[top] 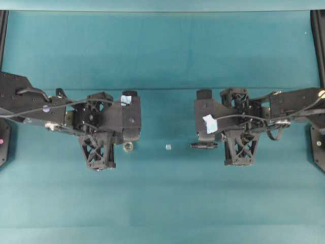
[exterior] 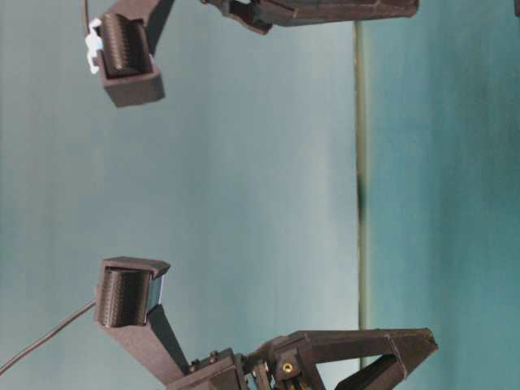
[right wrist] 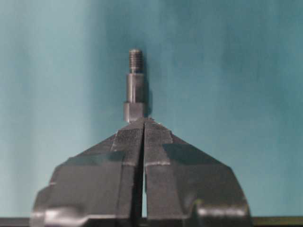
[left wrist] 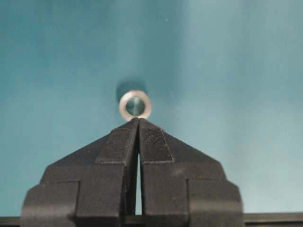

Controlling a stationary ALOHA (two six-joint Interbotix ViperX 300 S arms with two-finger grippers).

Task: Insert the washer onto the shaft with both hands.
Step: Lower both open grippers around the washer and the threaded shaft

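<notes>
I am hovering over the teal table [top: 162, 51] with both arms, my left gripper [left wrist: 138, 120] clenched with nothing between its fingers and my right gripper [right wrist: 143, 120] clenched the same way. The shaft [right wrist: 135, 87] is lying just beyond my right fingertips, threaded end pointing away. The washer [left wrist: 135, 105] is lying flat just past my left fingertips, and a tiny pale bit [top: 168, 147] is sitting between the two.
</notes>
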